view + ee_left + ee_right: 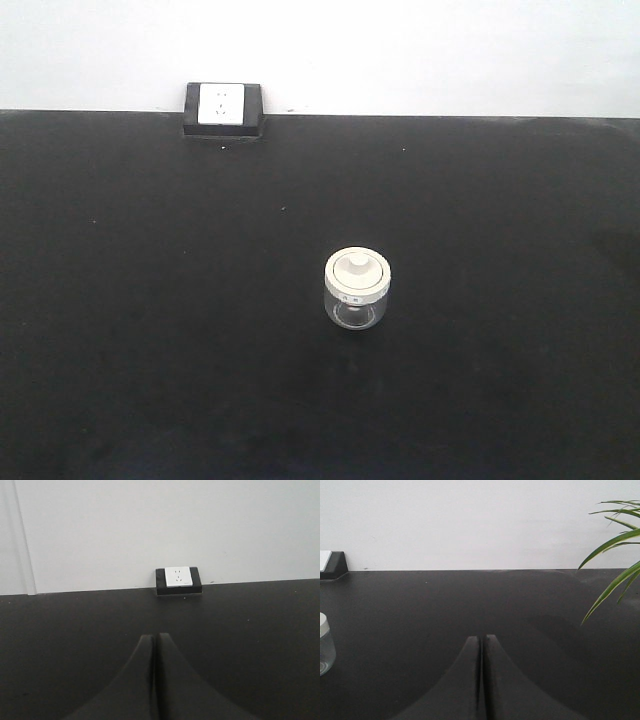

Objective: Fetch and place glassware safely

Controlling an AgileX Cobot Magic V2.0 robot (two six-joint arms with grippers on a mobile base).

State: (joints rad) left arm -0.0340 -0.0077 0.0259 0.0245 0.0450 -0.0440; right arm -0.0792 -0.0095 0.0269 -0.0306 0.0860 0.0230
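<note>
A small squat clear glass jar (357, 290) with a round cream-white lid and central knob stands upright on the black table (150, 300), a little right of centre. Neither gripper shows in the front view. In the right wrist view the jar's edge (325, 647) shows at the far left, well left of my right gripper (482, 638), which is shut and empty. My left gripper (155, 636) is shut and empty over bare black table (250, 630); the jar is out of that view.
A white wall socket in a black block (222, 107) stands at the table's back edge against the white wall; it also shows in the left wrist view (178, 579). Green plant leaves (615, 565) hang in at the right of the right wrist view.
</note>
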